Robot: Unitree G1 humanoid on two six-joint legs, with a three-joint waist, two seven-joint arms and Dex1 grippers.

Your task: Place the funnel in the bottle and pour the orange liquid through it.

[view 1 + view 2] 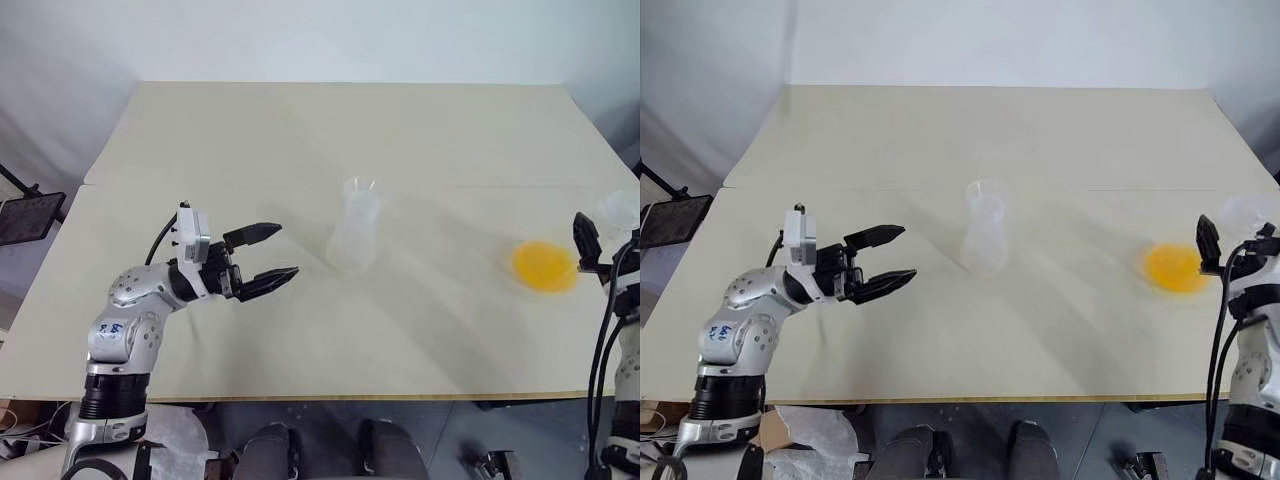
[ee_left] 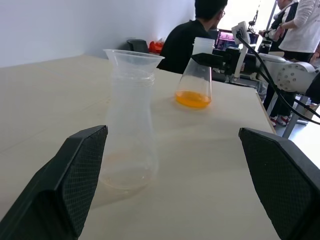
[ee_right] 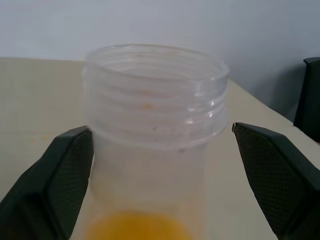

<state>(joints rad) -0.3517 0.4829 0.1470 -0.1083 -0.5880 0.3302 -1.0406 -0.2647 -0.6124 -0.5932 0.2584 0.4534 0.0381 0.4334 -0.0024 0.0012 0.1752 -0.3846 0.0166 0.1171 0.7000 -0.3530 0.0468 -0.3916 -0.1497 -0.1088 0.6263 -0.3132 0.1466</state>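
Note:
The clear bottle point(image 1: 352, 245) stands upright mid-table, and the small clear funnel point(image 1: 362, 188) sits in its neck. In the left wrist view the funnel point(image 2: 133, 57) flares above the bottle point(image 2: 127, 150). My left gripper point(image 1: 283, 251) hovers open just left of the bottle, fingers pointing at it and apart from it. The orange liquid point(image 1: 545, 266) lies in the base of a clear conical flask point(image 1: 612, 208) at the table's right edge. My right gripper point(image 3: 160, 132) stands open with its fingers point(image 3: 60, 175) on either side of the flask's threaded neck point(image 3: 155, 95), not touching it.
The pale table point(image 1: 300, 130) has a seam across its middle, with its front edge near me and its right edge by the flask. In the left wrist view a seated person point(image 2: 187, 35) and a standing person point(image 2: 305, 25) are beyond the table's right side.

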